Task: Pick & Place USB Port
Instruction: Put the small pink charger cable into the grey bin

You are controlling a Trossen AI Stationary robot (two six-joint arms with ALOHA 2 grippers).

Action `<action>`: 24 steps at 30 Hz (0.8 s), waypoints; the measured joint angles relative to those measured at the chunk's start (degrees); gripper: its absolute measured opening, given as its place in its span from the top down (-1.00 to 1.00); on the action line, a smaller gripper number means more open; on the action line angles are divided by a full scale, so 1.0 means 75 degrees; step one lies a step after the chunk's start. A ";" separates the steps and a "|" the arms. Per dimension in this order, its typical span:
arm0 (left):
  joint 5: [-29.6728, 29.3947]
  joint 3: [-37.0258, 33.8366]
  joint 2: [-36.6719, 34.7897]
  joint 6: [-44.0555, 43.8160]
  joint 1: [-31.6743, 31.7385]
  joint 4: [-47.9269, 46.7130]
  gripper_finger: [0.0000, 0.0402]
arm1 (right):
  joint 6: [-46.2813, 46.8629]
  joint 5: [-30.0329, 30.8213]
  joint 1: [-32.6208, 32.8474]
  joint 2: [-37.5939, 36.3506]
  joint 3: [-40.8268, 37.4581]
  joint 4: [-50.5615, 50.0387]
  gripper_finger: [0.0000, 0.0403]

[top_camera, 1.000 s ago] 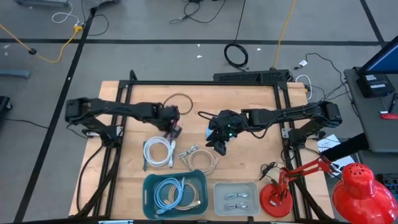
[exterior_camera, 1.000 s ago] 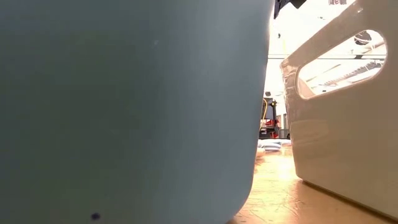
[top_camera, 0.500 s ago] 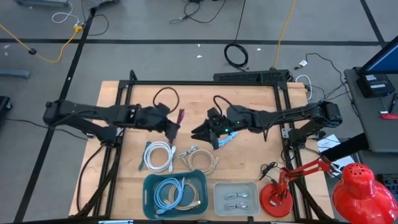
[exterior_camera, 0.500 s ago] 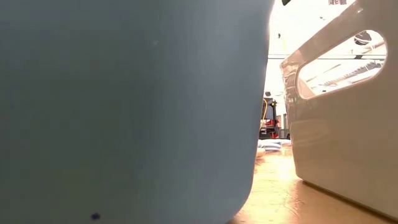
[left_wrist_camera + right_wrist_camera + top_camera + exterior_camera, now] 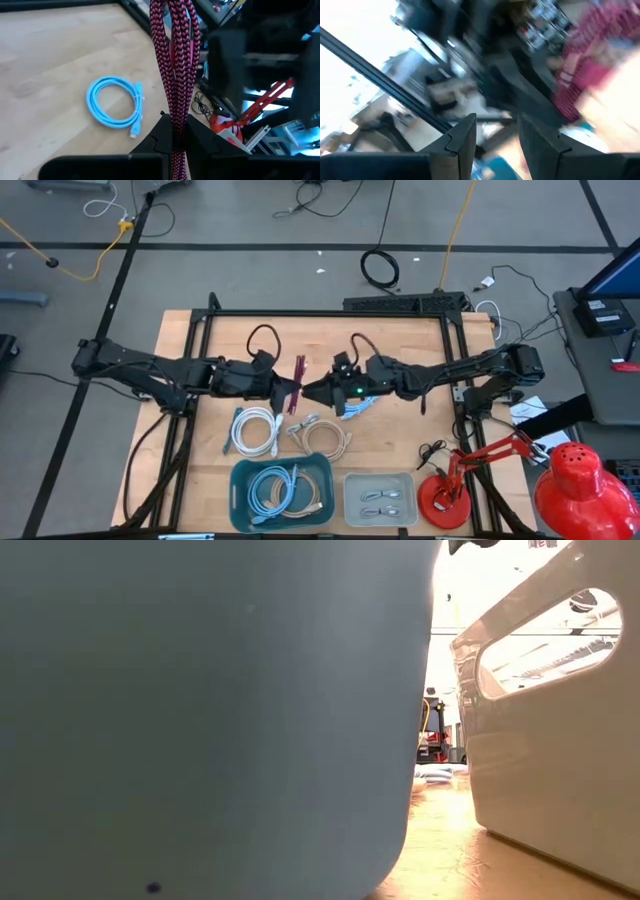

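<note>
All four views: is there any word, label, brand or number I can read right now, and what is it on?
None can be read.
Red and black braided cable held by the left gripper: woven pattern only, no print.
Light blue coiled cable on the table: no visible marking.
Teal bin and white bin: plain walls.
Room clutter in the right wrist view: too blurred to read.

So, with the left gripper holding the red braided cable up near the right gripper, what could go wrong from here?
1. The left gripper pinches the red braided cable only at one low spot, so the loops may slip or unfold.
2. The right gripper stands open very close to it; a handover could miss, or the two grippers may collide.
3. If dropped, the cable may land on the light blue cable and tangle.
</note>
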 joint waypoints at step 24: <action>-0.0673 0.0000 -0.0250 -0.0270 -0.0831 0.0104 0.88 | 0.0103 -0.0406 -0.0004 0.0585 0.0009 0.1387 0.45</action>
